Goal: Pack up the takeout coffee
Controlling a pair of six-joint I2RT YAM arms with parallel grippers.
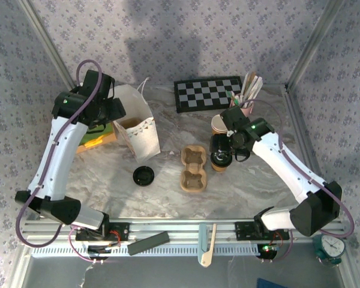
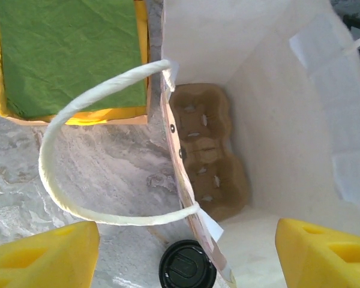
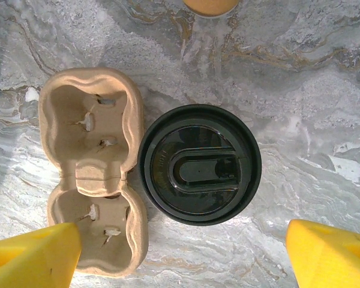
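Right gripper (image 3: 183, 255) spread wide, empty, over takeout coffee (image 3: 199, 163): upright, lid up, axis vertical, beside pulp tray (image 3: 93, 174).

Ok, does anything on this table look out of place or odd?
A loose black lid lies alone on the marble table near the white bag, on no cup, while a tan cup by the pink stirrer cup appears lidless. Nothing looks spilled or damaged.

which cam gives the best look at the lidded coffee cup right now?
Right wrist: the lidded coffee cup sits centred, its black lid seen whole from straight above, beside the pulp tray. Top external shows it small and partly covered by the right arm. Left wrist looks into the paper bag instead.
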